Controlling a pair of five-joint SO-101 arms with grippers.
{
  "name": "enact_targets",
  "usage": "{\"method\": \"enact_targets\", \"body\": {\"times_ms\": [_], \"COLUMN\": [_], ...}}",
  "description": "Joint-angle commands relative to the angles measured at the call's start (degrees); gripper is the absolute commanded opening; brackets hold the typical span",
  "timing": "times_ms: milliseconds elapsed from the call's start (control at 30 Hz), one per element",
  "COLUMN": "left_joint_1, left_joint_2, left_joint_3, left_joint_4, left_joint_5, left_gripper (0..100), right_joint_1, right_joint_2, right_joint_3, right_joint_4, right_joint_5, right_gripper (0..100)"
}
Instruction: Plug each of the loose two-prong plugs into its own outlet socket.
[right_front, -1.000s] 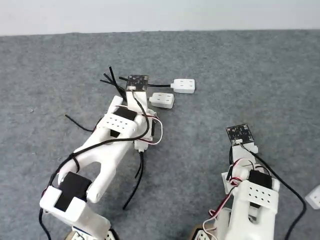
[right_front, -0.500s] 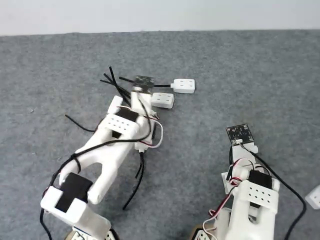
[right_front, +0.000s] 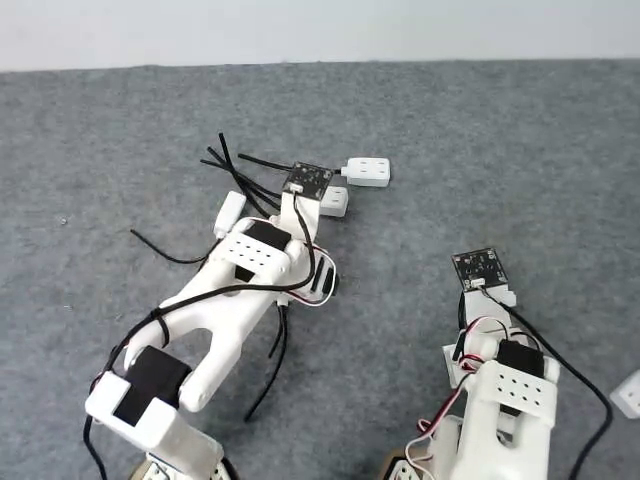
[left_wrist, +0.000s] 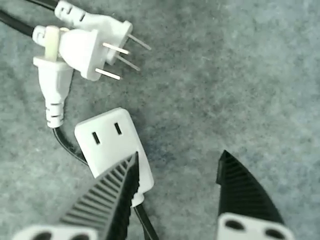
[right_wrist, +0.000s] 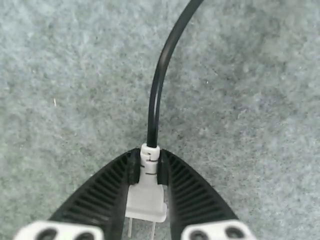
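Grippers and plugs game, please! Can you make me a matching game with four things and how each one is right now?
Things:
1. left gripper
2. right gripper
3. outlet socket
4. loose plugs

States:
A. shut on a white plug
B. open, holding nothing
C. lying on the grey carpet, prongs bare
D. two slots, nothing plugged in

Pairs: 1-B, 2-A, 3-D, 4-C

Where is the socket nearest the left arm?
In the left wrist view, the socket lies on the carpet by the left fingers, near two loose plugs.
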Motion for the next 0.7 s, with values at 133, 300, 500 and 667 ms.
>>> {"method": "enact_targets", "body": {"times_ms": [133, 300, 500, 667], "left_joint_1": [-1.5, -1.5, -1.6, -1.6], "left_joint_2": [0.0, 0.0, 0.0, 0.0], "left_joint_3": [-3.5, -6.3, -8.0, -9.1], "left_joint_4": [2.6, 2.5, 2.8, 2.9], "left_joint_5": [0.3, -1.5, -1.7, -1.8], "left_gripper": [25, 25, 25, 25], "right_joint_1": [-0.3, -0.3, -0.3, -0.3], "right_joint_2": [-0.4, -0.4, -0.4, -0.4], "right_joint_3": [-0.3, -0.3, -0.3, -0.3], "right_joint_4": [-1.2, -1.2, -1.2, -1.2], "right_joint_5": [-0.2, -0.2, -0.2, -0.2], "right_gripper": [0.8, 0.8, 0.8, 0.8]}}
